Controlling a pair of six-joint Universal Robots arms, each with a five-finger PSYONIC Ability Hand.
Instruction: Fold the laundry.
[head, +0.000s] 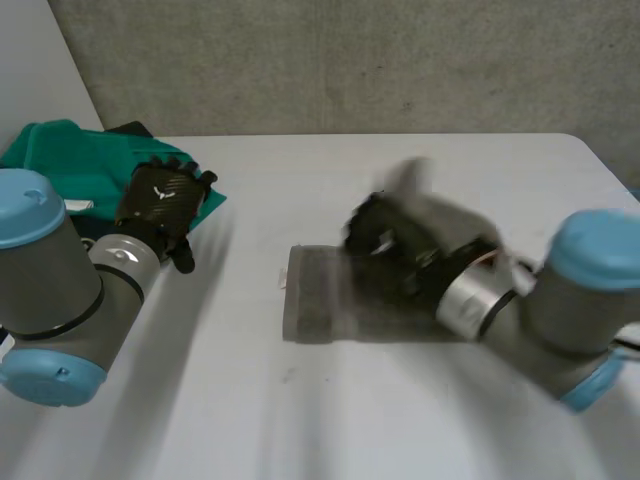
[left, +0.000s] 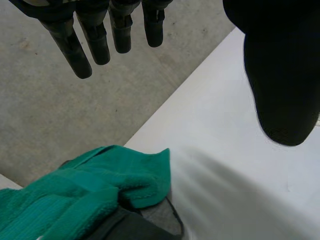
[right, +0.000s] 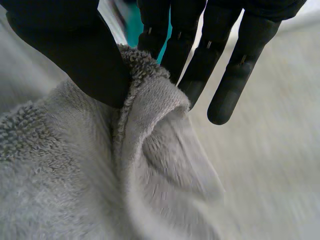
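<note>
Your right hand (right: 65, 45) is clamped on the grey towel (right: 75, 175). In the right wrist view its thumb presses one side of a raised fold at the towel's edge, and the fingers (right: 200, 55) come down on the other side. The looped pile is pinched up into a ridge between them, and the rest of that towel spreads out beneath the palm. In the head view part of the same towel lies as a flat grey band near the middle of the white table (head: 300, 180). Your right arm (head: 560, 300) reaches in over the part nearest it, and the hand holds part of the cloth well above the table while the towel's other end shows bare beyond it. That hand is blurred in the head view, so read the grasp from the wrist camera. Your left hand (left: 280, 75) is relaxed and holds nothing; its fingers (left: 95, 35) hang straight and spread, with the thumb set well apart from them. A green towel (left: 85, 195) lies bunched below that hand on the table's corner, apart from the fingertips, with a dark cloth (left: 130, 227) tucked under it. Past the table's edge there you see the concrete floor (left: 75, 115). The green towel is well apart from the grey one, off towards your left arm (head: 60, 290).
</note>
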